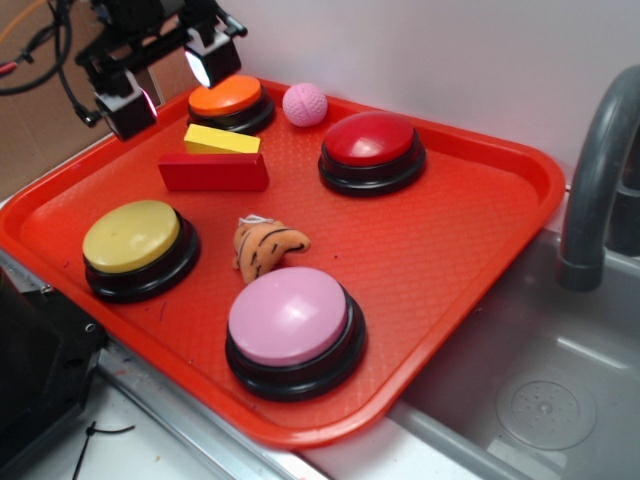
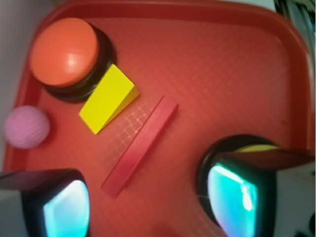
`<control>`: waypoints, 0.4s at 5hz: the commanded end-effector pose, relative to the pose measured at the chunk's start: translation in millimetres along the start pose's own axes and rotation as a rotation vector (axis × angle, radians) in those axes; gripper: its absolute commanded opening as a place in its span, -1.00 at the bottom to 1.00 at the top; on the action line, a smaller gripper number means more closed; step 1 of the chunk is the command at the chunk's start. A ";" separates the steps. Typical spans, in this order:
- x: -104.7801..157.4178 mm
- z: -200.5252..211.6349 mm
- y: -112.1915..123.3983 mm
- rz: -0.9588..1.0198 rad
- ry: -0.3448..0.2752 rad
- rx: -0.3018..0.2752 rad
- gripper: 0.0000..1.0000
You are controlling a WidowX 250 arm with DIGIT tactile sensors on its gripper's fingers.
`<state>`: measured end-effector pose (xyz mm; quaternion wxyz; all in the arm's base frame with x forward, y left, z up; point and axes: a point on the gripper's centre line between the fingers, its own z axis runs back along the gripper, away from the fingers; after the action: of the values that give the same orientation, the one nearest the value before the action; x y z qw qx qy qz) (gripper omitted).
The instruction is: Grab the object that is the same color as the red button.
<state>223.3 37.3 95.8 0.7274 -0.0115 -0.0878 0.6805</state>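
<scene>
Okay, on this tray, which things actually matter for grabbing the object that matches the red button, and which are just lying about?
Belongs to the job:
red block
red button
end effector, open, above the tray's far corner

Just lying about:
yellow wedge
orange button
yellow button
pink button
pink ball
striped orange toy
</scene>
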 end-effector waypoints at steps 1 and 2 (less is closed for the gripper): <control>2.3 -30.8 -7.1 0.017 0.013 0.048 1.00; 1.7 -46.9 -12.8 0.008 0.019 0.094 1.00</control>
<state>241.1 39.6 41.3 0.7266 0.0357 -0.0296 0.6855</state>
